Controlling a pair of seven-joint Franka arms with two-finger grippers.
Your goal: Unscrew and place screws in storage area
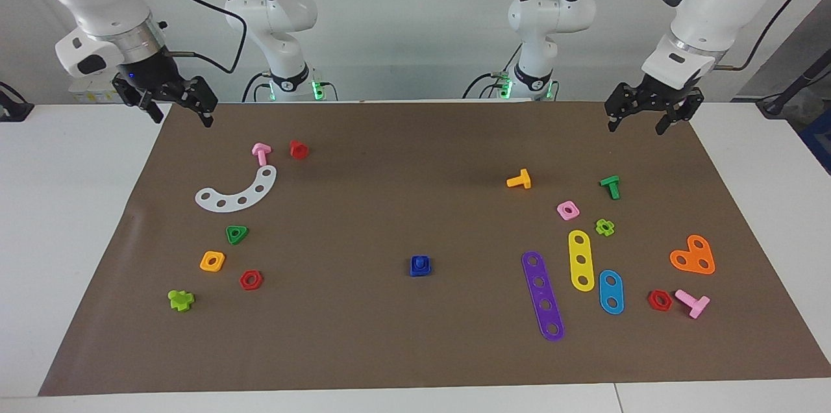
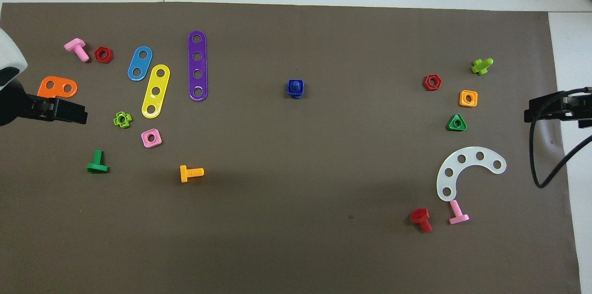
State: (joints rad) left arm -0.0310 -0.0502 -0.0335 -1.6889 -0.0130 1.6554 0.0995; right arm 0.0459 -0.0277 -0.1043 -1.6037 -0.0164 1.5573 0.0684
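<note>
A dark-blue square nut (image 1: 421,266) (image 2: 295,89) lies mid-mat with a dark-blue screw's stem (image 1: 421,262) (image 2: 295,85) standing in its hole; the head is hidden. The storage area (image 1: 195,231) (image 2: 504,137) is the mat's stretch toward the right arm's end, around the white curved strip (image 1: 239,193) (image 2: 466,169). My left gripper (image 1: 638,122) (image 2: 74,113) hangs open and empty over the mat's edge near the orange plate. My right gripper (image 1: 182,115) (image 2: 532,110) hangs open and empty over the mat's edge at its own end. Both arms wait.
Pink (image 1: 261,153), red (image 1: 298,149) and lime (image 1: 181,300) bolts and green (image 1: 237,234), orange (image 1: 212,261) and red (image 1: 250,280) nuts lie by the white strip. Purple (image 1: 543,296), yellow (image 1: 581,260) and blue (image 1: 611,291) strips, an orange plate (image 1: 693,256) and loose bolts lie toward the left arm's end.
</note>
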